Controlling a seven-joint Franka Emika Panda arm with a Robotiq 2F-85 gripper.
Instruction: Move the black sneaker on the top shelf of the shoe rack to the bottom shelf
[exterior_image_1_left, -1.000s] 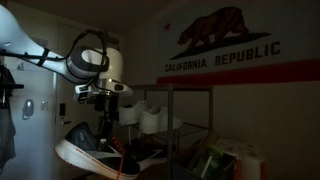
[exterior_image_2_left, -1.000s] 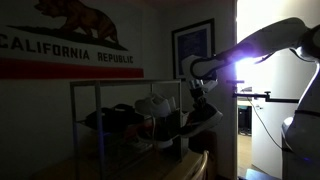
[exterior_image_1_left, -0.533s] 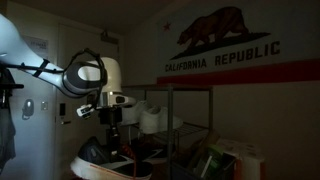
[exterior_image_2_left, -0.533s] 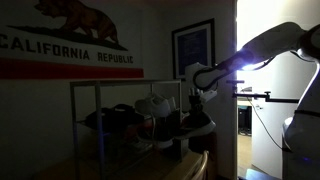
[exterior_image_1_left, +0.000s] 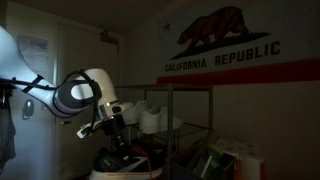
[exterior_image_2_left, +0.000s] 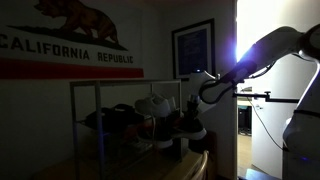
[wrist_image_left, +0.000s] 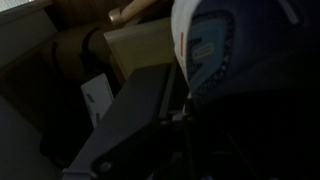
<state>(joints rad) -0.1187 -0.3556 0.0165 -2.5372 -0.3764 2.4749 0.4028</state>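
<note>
The room is dim. My gripper (exterior_image_1_left: 114, 140) (exterior_image_2_left: 190, 113) is shut on the black sneaker (exterior_image_1_left: 122, 163) (exterior_image_2_left: 194, 131) and holds it low, just off the open end of the shoe rack (exterior_image_1_left: 170, 120) (exterior_image_2_left: 97, 112). The sneaker's pale sole shows below the gripper. In the wrist view the sneaker (wrist_image_left: 228, 55) fills the right side, with a bluish patch visible; the gripper fingers are lost in shadow. The top shelf (exterior_image_1_left: 188, 90) (exterior_image_2_left: 125, 82) looks bare. The bottom shelf (exterior_image_2_left: 125, 150) is dark and hard to make out.
White shoes (exterior_image_1_left: 150, 118) (exterior_image_2_left: 152, 105) and dark shoes (exterior_image_2_left: 112, 120) sit on the rack's middle tier. A California Republic flag (exterior_image_1_left: 225, 45) hangs behind the rack. Boxes (exterior_image_1_left: 225, 160) lie low by the rack. A wooden surface (wrist_image_left: 140, 45) and a doorway (exterior_image_2_left: 255, 100) are close by.
My gripper has moved down with the black sneaker, from about top-shelf height to low beside the rack's end. The shoes on the rack have not moved.
</note>
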